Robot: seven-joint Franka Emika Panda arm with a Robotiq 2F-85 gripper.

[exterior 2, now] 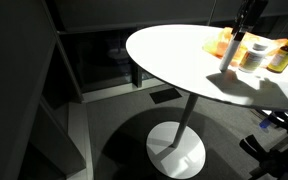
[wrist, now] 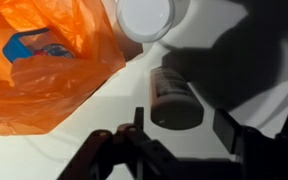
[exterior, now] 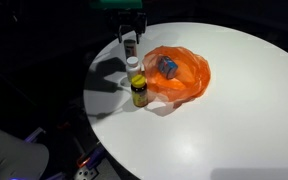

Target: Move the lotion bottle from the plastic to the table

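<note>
A small dark bottle with a grey top (exterior: pixel 130 48) stands on the white table (exterior: pixel 234 120), beside the far edge of the orange plastic (exterior: pixel 184 75). My gripper (exterior: pixel 130 36) hangs right above it, open. In the wrist view the bottle (wrist: pixel 174 95) sits between the two fingers (wrist: pixel 184 125) with a gap on each side, touching neither. The orange plastic (wrist: pixel 44 80) lies to the left there. In an exterior view the gripper (exterior 2: pixel 241 33) is over the bottle (exterior 2: pixel 228 58).
A white-capped bottle (exterior: pixel 134 68) and a yellow jar (exterior: pixel 139 95) stand next to the plastic; the white cap also shows in the wrist view (wrist: pixel 144 18). A blue object (exterior: pixel 169 67) lies in the plastic. The table edge is close behind the gripper.
</note>
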